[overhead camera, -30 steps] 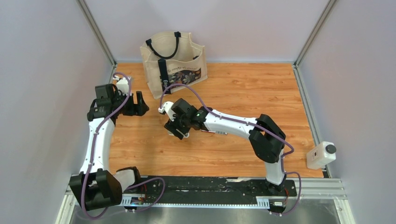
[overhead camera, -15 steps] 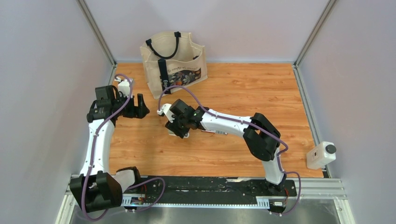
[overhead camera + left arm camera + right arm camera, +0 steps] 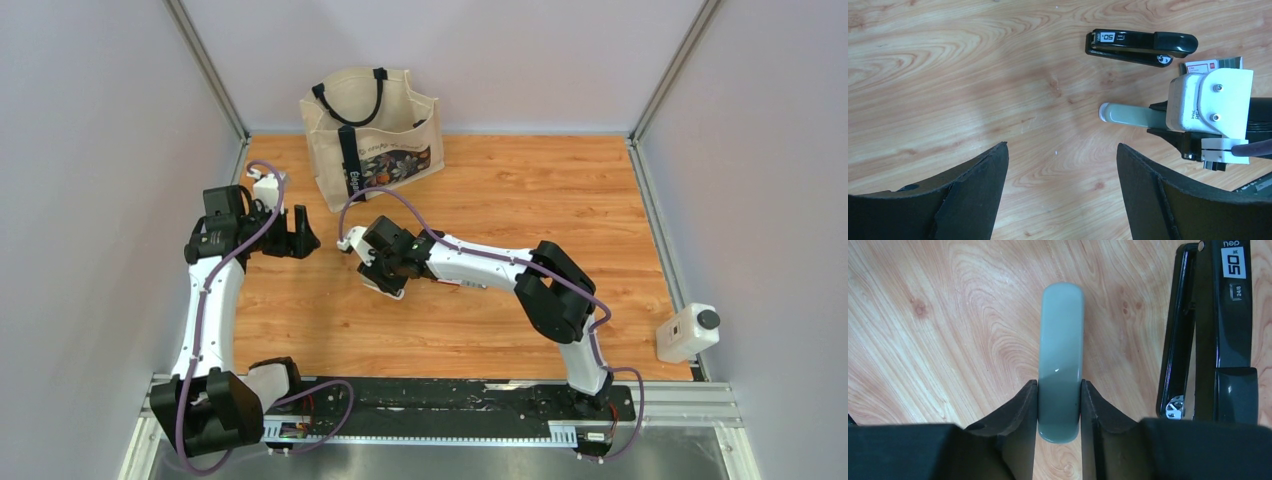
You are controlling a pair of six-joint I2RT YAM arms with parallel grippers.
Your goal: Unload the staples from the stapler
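Note:
The stapler (image 3: 1060, 360) is a dull grey elongated body lying on the wooden table. My right gripper (image 3: 1059, 390) is shut on its rear half, one finger on each side. It also shows in the left wrist view (image 3: 1128, 114), sticking out from under the right wrist. In the top view the right gripper (image 3: 383, 281) is low over the table's left middle. My left gripper (image 3: 302, 233) is open and empty, off to the left, with bare wood between its fingers (image 3: 1062, 150). No staples are visible.
A black stapler (image 3: 1220, 330) marked "50" lies just beside the grey one, also in the left wrist view (image 3: 1140, 42). A flat red-and-white box (image 3: 1205, 66) lies next to it. A cloth tote bag (image 3: 372, 130) stands at the back left. A white jug (image 3: 688, 332) sits at the table's right edge.
My right arm has come down slightly, the gripper staying low over the stapler. My left gripper has edged slightly; it stays open.

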